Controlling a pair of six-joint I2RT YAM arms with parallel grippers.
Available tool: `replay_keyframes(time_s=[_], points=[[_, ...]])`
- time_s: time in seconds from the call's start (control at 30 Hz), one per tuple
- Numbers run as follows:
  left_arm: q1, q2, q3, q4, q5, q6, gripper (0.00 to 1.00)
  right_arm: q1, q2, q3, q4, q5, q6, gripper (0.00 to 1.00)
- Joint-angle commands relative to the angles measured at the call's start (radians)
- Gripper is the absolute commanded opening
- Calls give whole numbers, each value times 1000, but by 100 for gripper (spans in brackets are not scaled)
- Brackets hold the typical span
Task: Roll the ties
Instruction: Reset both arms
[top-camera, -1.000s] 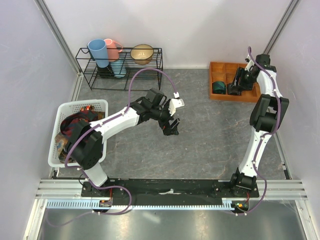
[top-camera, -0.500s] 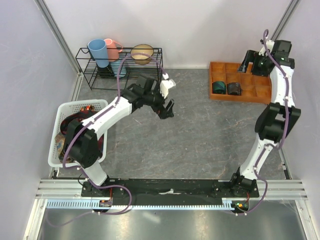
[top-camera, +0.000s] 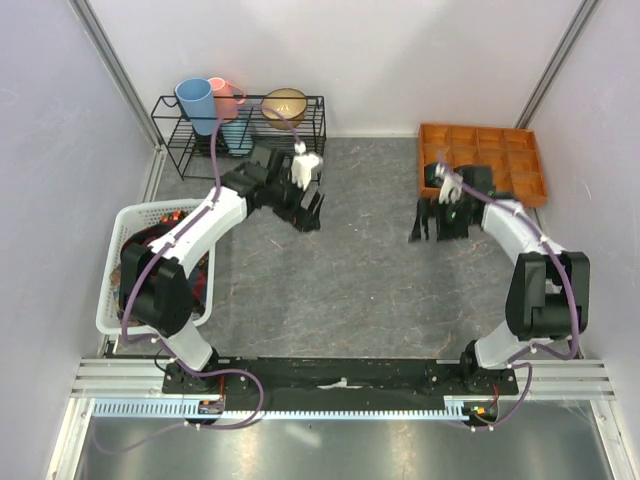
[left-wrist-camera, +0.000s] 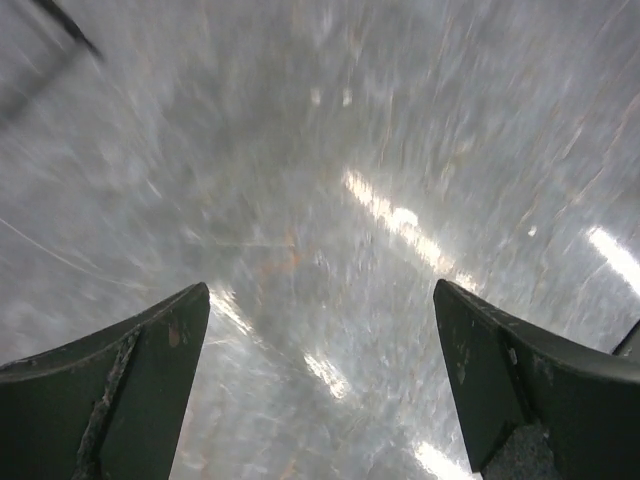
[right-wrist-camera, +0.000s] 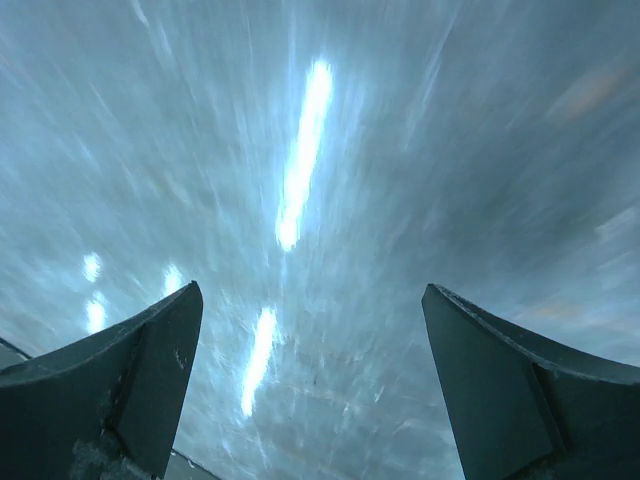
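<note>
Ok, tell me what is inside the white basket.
The white basket holds a jumbled heap of dark patterned ties, some red showing. The left arm crosses over it and covers much of the heap, so their number cannot be told.

The left arm (top-camera: 205, 225) and right arm (top-camera: 512, 226) are glossy white shells broken by chunky black joints (top-camera: 160, 295), each trailed by a looping purple cable (top-camera: 213, 160) and tipped with dark, scuffed, wedge-shaped fingers (left-wrist-camera: 110, 390), bolted to one black base plate (top-camera: 330, 375).
</note>
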Motion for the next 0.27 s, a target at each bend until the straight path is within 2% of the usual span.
replay_keyframes(time_s=[0.0, 0.07, 0.23], points=[[-9, -58, -180, 8, -61, -51, 100, 76, -150, -241, 140, 138, 14, 98], [-11, -72, -248, 38, -72, -56, 99, 107, -212, -330, 195, 163, 46, 98], [-8, -114, -294, 77, -137, -63, 98, 131, -281, -328, 193, 178, 85, 98]])
